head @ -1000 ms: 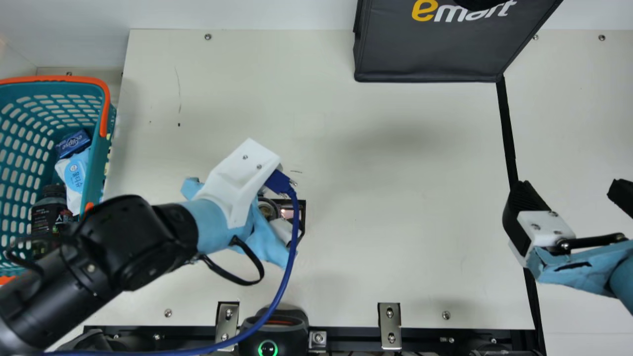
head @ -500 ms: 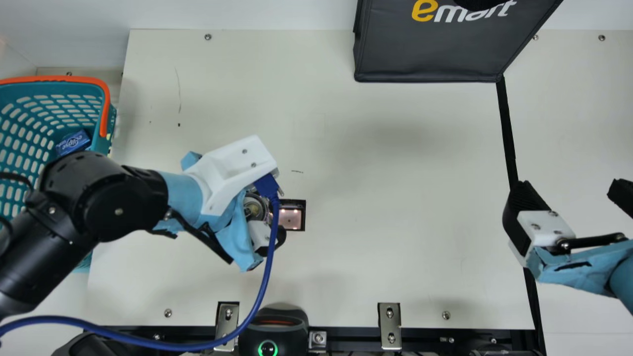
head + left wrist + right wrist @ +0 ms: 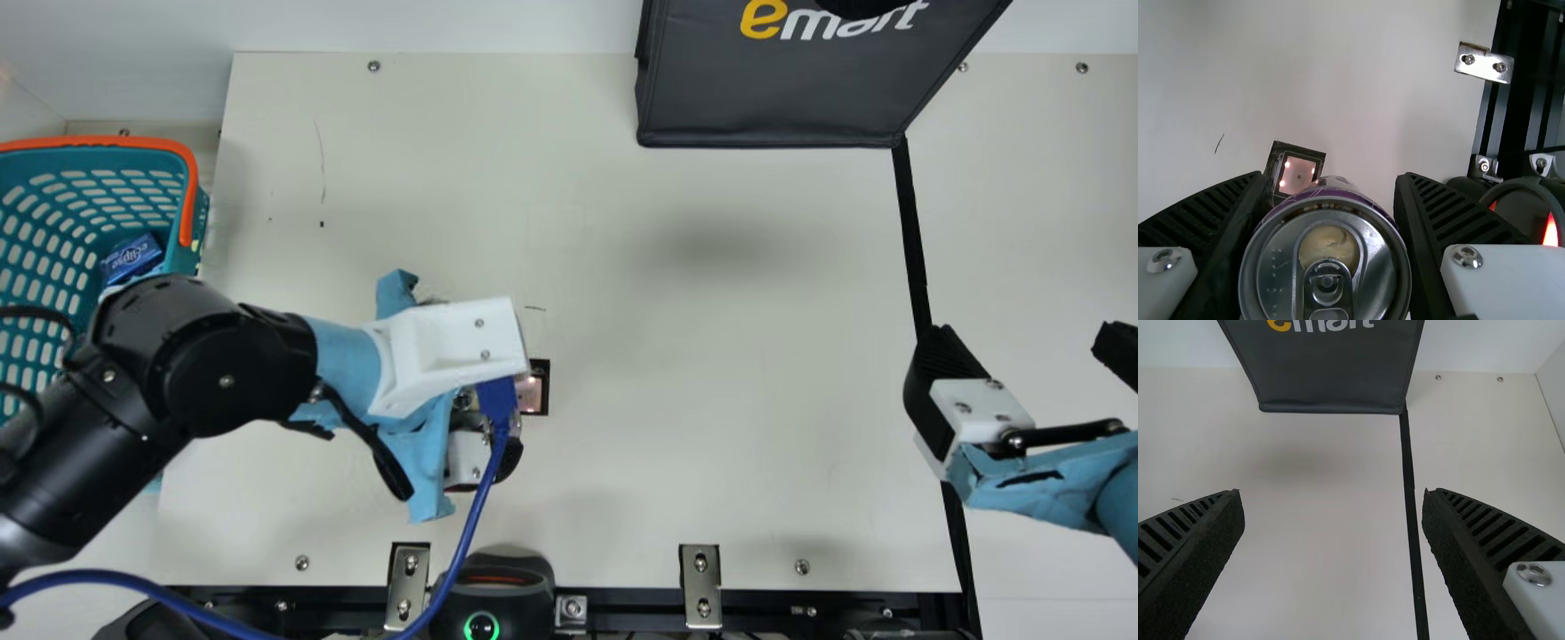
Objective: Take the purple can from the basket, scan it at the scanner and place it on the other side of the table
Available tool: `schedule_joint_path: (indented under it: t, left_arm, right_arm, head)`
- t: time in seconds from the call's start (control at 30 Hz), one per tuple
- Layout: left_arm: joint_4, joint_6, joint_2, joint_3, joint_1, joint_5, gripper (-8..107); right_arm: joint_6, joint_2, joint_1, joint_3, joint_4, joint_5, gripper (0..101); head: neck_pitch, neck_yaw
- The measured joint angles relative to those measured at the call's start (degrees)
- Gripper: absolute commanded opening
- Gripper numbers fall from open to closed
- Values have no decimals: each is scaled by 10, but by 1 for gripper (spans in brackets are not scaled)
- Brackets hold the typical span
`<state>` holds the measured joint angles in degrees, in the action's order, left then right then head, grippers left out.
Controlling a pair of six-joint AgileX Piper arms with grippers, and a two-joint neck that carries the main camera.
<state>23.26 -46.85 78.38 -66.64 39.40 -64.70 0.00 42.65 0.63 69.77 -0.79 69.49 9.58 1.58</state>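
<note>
Holding the purple can (image 3: 1325, 263) snug in the left gripper (image 3: 468, 455), with the black bumpy fingers (image 3: 1451, 213) hugging both sides. Showing the shiny round lid and its pull ring up close in the left wrist view, with a bit of purple by the rim. Just beside the little lit window (image 3: 533, 394) in the table (image 3: 711, 356), on the basket side. Hard to tell, with so much arm on top, about the can's bottom touching the table or not. Over at the right side, holding the right gripper (image 3: 1027, 347) wide apart, near the long black strip (image 3: 910, 240). Seeing a small blue box (image 3: 133, 256) inside the teal basket (image 3: 197, 231), and a big dark bag (image 3: 765, 98) at the table's far edge.
</note>
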Motion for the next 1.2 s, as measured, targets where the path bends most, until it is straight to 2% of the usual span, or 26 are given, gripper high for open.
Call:
schedule_joint_path:
  t: [0.37,1.17,1.2]
  left_arm:
    - [6,-50,23,12,10,23,-8]
    - [18,-67,76,16,2,59,-8]
    - [20,-67,78,16,1,60,-5]
  right_arm:
    - [0,0,0,0,0,0,95]
    - [0,0,0,0,0,0,95]
    - [0,0,0,0,0,0,95]
  head:
    - [0,0]
    - [0,0]
    - [0,0]
